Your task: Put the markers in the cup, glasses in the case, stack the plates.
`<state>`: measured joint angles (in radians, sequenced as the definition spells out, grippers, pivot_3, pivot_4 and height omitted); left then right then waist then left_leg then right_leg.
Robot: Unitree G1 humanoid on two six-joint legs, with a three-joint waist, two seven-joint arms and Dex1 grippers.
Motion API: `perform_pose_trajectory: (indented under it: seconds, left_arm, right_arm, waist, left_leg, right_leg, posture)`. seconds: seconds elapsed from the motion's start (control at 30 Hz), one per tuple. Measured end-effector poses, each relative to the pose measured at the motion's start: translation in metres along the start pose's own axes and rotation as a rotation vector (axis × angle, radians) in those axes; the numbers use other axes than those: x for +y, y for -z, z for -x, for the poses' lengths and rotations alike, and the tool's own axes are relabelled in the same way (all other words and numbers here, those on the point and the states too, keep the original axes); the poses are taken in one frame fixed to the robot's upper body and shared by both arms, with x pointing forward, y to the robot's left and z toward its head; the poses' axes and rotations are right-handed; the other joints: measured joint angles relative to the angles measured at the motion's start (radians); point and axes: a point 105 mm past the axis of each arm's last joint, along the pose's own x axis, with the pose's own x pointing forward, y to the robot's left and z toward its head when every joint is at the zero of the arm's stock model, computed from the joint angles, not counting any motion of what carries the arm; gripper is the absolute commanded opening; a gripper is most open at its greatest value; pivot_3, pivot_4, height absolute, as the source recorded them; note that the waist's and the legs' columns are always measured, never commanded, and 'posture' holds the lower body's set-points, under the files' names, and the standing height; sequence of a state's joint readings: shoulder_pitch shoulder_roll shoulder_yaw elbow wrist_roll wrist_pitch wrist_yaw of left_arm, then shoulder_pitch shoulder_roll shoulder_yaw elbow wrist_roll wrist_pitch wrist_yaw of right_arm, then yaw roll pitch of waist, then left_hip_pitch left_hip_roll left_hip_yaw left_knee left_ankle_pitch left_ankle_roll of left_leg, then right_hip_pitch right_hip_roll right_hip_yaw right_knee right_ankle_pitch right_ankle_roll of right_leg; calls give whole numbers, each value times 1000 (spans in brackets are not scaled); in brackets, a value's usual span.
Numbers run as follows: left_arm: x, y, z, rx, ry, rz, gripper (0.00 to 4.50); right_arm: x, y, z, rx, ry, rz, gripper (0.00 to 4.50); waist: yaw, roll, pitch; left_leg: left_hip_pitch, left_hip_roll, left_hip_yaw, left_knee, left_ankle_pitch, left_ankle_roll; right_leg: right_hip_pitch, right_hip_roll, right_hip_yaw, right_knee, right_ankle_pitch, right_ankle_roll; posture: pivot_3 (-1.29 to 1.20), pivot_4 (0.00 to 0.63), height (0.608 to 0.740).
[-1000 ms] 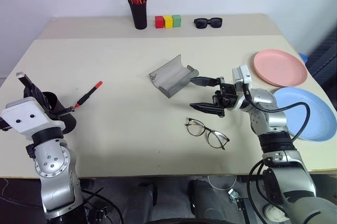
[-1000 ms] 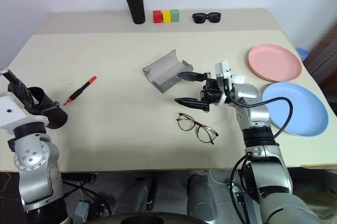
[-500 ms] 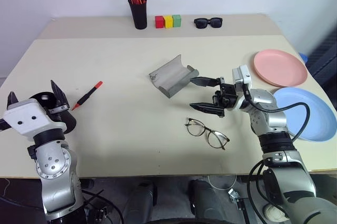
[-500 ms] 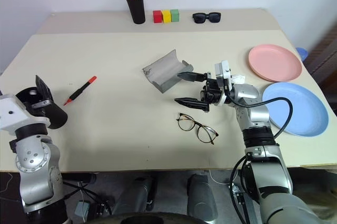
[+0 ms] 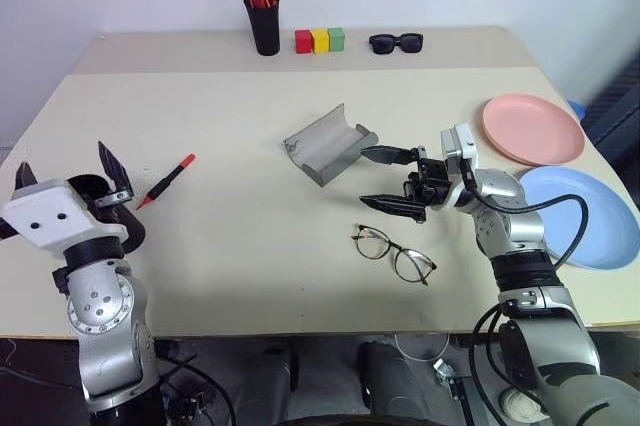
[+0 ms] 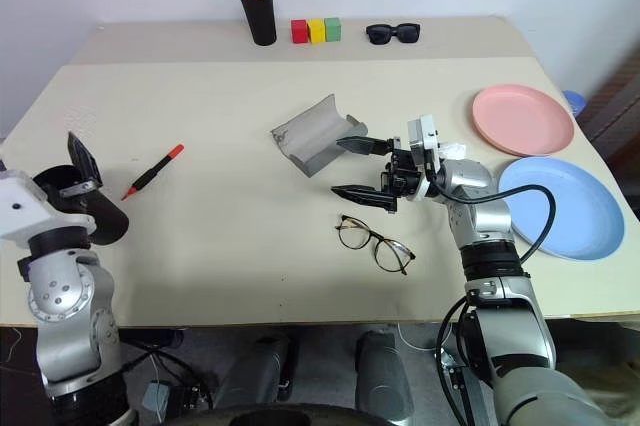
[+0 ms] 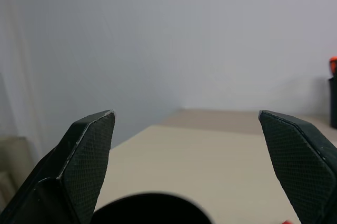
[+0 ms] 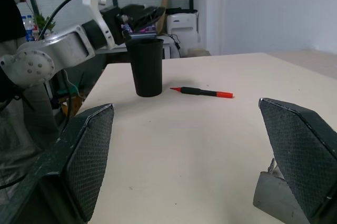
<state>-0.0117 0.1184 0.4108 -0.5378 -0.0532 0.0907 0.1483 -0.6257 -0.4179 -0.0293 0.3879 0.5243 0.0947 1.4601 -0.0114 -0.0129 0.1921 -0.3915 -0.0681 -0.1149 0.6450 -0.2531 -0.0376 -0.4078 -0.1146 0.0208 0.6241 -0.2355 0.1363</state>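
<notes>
Our left gripper (image 5: 68, 178) hovers directly over the wide black cup (image 6: 82, 211) at our left edge of the table (image 5: 230, 246), its two black fingers spread wide and holding nothing. We judge this placement fits a drop into the cup's mouth; we cannot see into the cup to say what it holds. Just beyond this gripper, toward the table's middle, a black marker with a red cap (image 5: 166, 181) lies flat on the tabletop, apart from the cup and within easy reach for a next pick.

Our right gripper (image 5: 385, 180) points sideways toward our left, level over the table, fingers spread apart and empty. It sits between two task items: the open grey case (image 5: 326, 143) lies just past it, away from us, and the wire-framed glasses (image 5: 394, 253) rest just below it, nearer us. We take this as a waiting pose, ready to lift the glasses into the case.

Behind this arm, toward our right, the pink plate (image 5: 532, 128) and the blue plate (image 5: 585, 214) lie side by side, not yet stacked.
</notes>
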Motion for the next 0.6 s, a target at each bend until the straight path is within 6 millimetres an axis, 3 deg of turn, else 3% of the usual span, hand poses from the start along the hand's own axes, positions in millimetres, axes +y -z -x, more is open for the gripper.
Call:
perform_pose_trajectory:
  seconds: [0.2,0.37,0.6]
  left_arm:
    - [-25,-25,-19,-38,110,76,4478]
    - [-52,-64,-70,-13,158,158,4478]
    - [-77,-78,-148,237,181,-36,4478]
  right_arm:
    - [-3,3,0,28,24,3,4500]
    - [-10,12,2,131,85,12,4500]
    - [-15,19,2,191,121,12,4500]
  waist:
    - [2,0,0]
    - [0,-2,1]
    - [-9,-3,2]
  left_leg:
    - [0,0,-1,0,0,0]
    - [0,-1,-2,0,0,0]
    - [0,-1,-2,-3,0,0]
  right_leg:
    - [0,0,-1,0,0,0]
    - [0,0,-2,1,0,1]
    - [-2,0,-2,4,-1,2]
  posture:
    - [0,150,740]
    - [0,150,740]
    - [0,150,740]
